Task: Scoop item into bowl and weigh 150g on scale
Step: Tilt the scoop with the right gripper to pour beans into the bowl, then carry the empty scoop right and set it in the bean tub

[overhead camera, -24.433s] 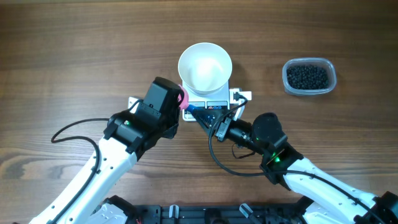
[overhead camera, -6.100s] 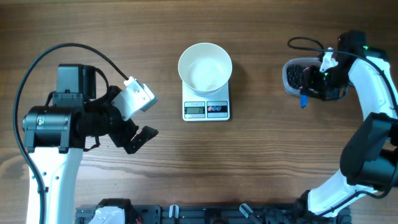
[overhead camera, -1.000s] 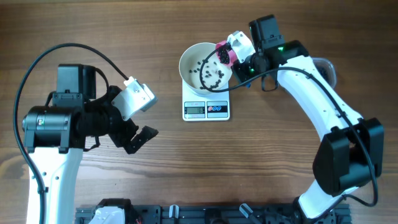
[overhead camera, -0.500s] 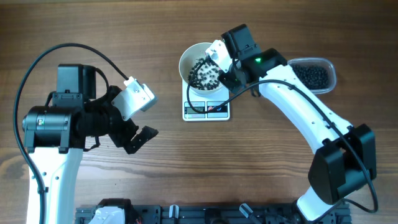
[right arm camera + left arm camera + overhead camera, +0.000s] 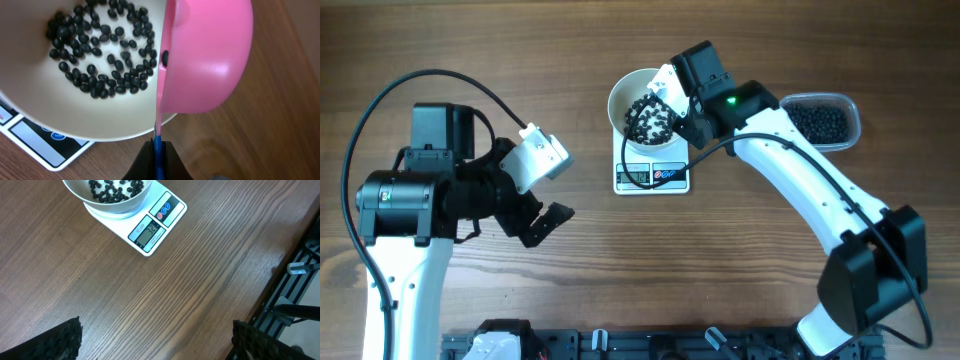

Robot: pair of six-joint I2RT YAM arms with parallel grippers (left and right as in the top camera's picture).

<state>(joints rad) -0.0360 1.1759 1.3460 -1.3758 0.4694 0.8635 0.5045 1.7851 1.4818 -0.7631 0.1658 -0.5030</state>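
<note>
The right gripper (image 5: 157,150) pinches the pink scoop (image 5: 205,55), tipped over the bowl (image 5: 22,75) of black beans (image 5: 102,65) (left gripper (image 5: 548,222) gapes wide).

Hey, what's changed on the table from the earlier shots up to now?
The right pincer, shut on the pink scoop, swung from the clear tub left to the bowl and tipped the scoop. The black beans there went from none to a heap. The left pincer, first near the scale, drew back left and stays open. Bowl and scale have not moved.
</note>
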